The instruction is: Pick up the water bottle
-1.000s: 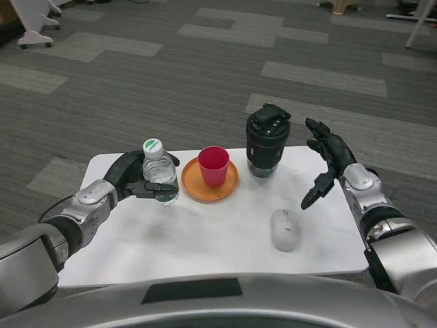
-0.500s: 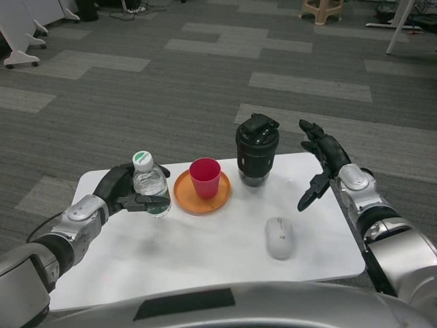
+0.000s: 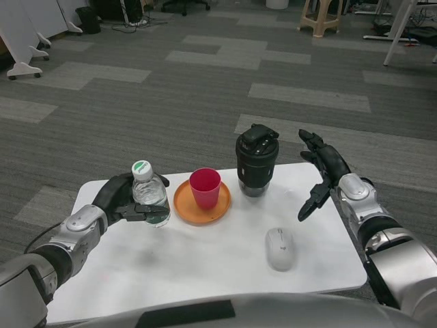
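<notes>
1. Two hands are in view over the white bench (image 3: pixel 205 266); only the left hand (image 3: pixel 121 199) is engaged with the bottle (image 3: pixel 150 198).
2. Left hand: fingers wrapped round the bottle's lower body from its left side, fingertips showing across the front. It holds the bottle.
3. Bottle location: at the bench's left part, just beside the orange plate (image 3: pixel 184 208), apart from it. Whether its base sits on the bench or is just clear of it cannot be told from this view.
4. Bottle attitude: clear body, white cap with a green mark, long axis upright, cap uppermost.
5. Governing relation: the bottle lies inside the left hand's grasp, with the forearm running back and to the left. The left arm is by far the nearer; the right is well apart, on the other side of the bench.
6. Right hand (image 3: pixel 324 171): fingers spread, holding nothing, raised near the bench's right edge beside the black tumbler (image 3: pixel 257 160).
7. Other items: a red cup (image 3: pixel 205 187) stands on the plate; a white mouse (image 3: pixel 280 247) lies nearer the robot.
8. Judgement: grasp appears made; the remaining step is a straight upward lift. The plate and cup stand close on the right, so sideways drift risks contact.
</notes>
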Robot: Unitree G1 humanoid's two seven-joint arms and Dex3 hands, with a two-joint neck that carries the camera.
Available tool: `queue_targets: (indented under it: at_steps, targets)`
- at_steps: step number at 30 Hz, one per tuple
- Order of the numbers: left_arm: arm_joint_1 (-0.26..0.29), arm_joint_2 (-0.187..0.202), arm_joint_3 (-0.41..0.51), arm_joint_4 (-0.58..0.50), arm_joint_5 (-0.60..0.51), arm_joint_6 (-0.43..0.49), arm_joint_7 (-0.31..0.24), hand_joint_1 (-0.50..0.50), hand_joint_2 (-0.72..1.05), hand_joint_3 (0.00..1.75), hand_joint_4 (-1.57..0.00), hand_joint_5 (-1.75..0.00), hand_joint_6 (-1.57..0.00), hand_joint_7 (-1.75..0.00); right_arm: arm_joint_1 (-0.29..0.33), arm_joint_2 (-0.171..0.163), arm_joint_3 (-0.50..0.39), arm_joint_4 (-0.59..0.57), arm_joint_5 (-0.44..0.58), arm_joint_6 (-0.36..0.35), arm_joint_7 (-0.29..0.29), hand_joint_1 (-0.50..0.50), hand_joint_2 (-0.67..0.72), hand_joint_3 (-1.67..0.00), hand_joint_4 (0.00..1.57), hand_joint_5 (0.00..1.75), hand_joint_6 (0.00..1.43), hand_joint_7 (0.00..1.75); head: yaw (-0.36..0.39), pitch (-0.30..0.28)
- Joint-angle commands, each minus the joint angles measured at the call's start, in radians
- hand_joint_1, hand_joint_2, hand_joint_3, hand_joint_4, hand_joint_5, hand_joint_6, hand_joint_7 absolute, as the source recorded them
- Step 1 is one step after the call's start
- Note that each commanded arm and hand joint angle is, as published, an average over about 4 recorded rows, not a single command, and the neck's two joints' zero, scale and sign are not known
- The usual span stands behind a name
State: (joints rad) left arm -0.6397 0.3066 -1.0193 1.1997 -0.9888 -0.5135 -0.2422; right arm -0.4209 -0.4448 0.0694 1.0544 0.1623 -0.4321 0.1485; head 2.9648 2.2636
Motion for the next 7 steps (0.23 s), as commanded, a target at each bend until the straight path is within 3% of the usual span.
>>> queue_targets:
  at_steps: [1, 7]
  targets:
    - [-0.037, 0.000, 0.018, 0.004, -0.001, -0.003, 0.006, 0.50, 0.69, 0.07, -1.50, -1.75, -1.20, -1.45, 0.007, -0.013, -0.005, -0.011, 0.006, 0.004, -0.007, -0.21, 0.53, -0.16, 0.03, 0.58, 0.00, 0.00, 0.001, -0.001]
    - [-0.037, 0.000, 0.018, 0.006, -0.001, -0.003, 0.005, 0.50, 0.69, 0.09, -1.50, -1.75, -1.20, -1.44, 0.007, -0.014, -0.003, -0.011, 0.006, 0.004, -0.007, -0.21, 0.53, -0.16, 0.03, 0.58, 0.00, 0.00, 0.006, 0.007]
